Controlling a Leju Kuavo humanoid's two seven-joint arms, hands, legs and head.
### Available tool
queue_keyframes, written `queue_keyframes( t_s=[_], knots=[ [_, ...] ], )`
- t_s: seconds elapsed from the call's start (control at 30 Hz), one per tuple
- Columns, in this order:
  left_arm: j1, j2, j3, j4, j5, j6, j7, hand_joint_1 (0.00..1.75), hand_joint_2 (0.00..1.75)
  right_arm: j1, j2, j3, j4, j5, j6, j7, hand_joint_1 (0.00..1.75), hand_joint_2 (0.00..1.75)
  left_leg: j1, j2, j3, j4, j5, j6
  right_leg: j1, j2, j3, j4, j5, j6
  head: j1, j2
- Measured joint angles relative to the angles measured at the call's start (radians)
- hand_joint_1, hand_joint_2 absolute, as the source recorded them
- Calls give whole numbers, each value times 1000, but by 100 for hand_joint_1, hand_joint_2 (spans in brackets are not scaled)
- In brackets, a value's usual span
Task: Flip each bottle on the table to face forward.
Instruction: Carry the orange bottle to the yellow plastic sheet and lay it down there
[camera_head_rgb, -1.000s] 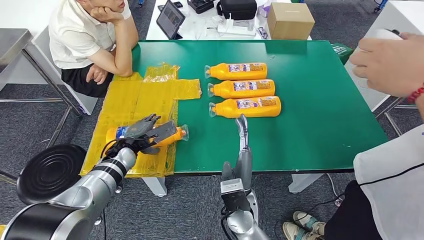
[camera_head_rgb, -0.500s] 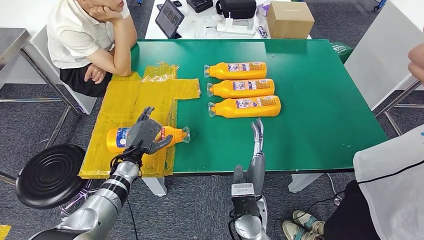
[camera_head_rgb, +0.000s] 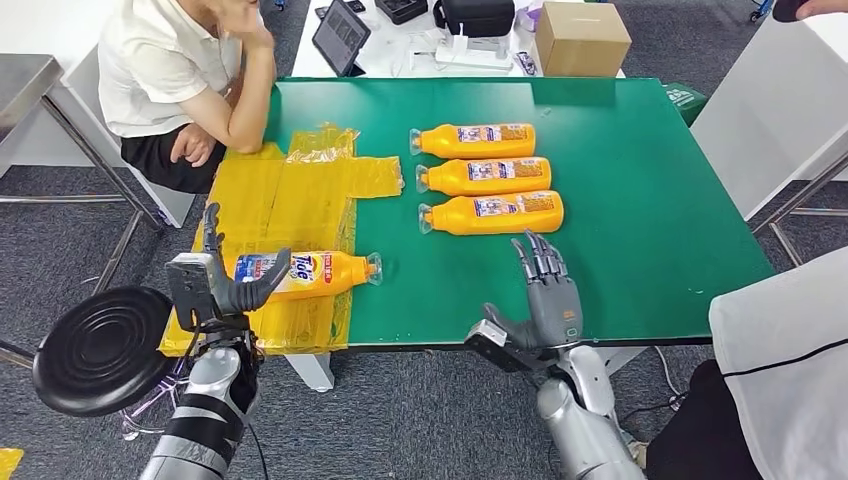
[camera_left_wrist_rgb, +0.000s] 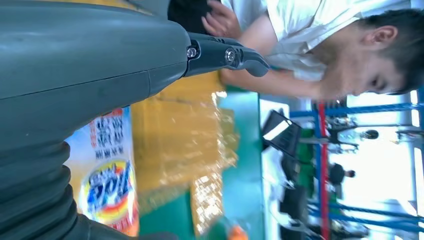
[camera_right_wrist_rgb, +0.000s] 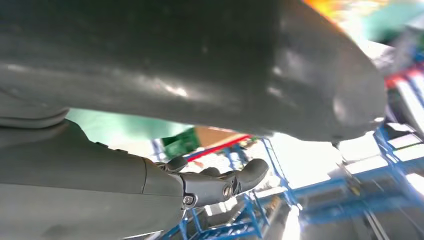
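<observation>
An orange bottle (camera_head_rgb: 305, 274) lies on the yellow plastic sheet (camera_head_rgb: 270, 195) near the table's front left, cap pointing right, its blue and red label facing up. That label (camera_left_wrist_rgb: 107, 182) is also close in the left wrist view. My left hand (camera_head_rgb: 213, 282) stands upright just left of the bottle's base, fingers apart and holding nothing; its thumb (camera_left_wrist_rgb: 222, 54) reaches toward the bottle. Three more orange bottles (camera_head_rgb: 472, 141) (camera_head_rgb: 484, 176) (camera_head_rgb: 492, 212) lie in a row mid-table, caps to the left. My right hand (camera_head_rgb: 546, 291) hovers open at the front edge, below the nearest of them.
A person in a white shirt (camera_head_rgb: 160, 70) sits at the green table's (camera_head_rgb: 640, 200) far left corner, elbow on it. Another person (camera_head_rgb: 790, 370) stands at the right. A black stool (camera_head_rgb: 100, 345) is by my left arm. A cardboard box (camera_head_rgb: 581, 38) and tablet (camera_head_rgb: 342, 38) sit behind.
My left hand has risen off the front bottle and drawn back to its left; the bottle's label now faces up. My right hand moved right and turned. The person's hand at right withdrew.
</observation>
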Motion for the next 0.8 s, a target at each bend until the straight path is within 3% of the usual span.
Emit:
queue_keyframes(
  t_s=[0.1, 0.23, 0.57, 0.8],
  knots=[
    [29, 1, -20, -57, 45, -16, 6, 0, 175, -49, -46, -11, 74, 60, 0, 69, 0, 0, 0, 0, 0, 0, 0, 0, 0, 0, 0, 0, 0, 0, 0, 0],
    [51, 1, -37, -103, 57, -17, 8, 0, 175, -87, -85, -21, 133, 67, -1, 78, 0, 175, 0, 0, -1, 0, 0, 0, 0, 0, -1, 0, 0, 0, 0, 0],
    [84, -4, -98, -148, 61, 30, -6, 0, 175, -195, -142, -15, 264, 145, -1, 181, 0, 175, 0, 0, -1, 0, 0, 1, 0, 0, -1, 0, 0, 0, 0, 0],
    [89, -8, -151, -149, 41, 56, -16, 0, 175, -273, -151, 29, 360, 216, 0, 256, 0, 175, 0, 0, -1, 0, 0, 1, 0, 0, -1, 0, 0, 0, 0, 0]
  ],
)
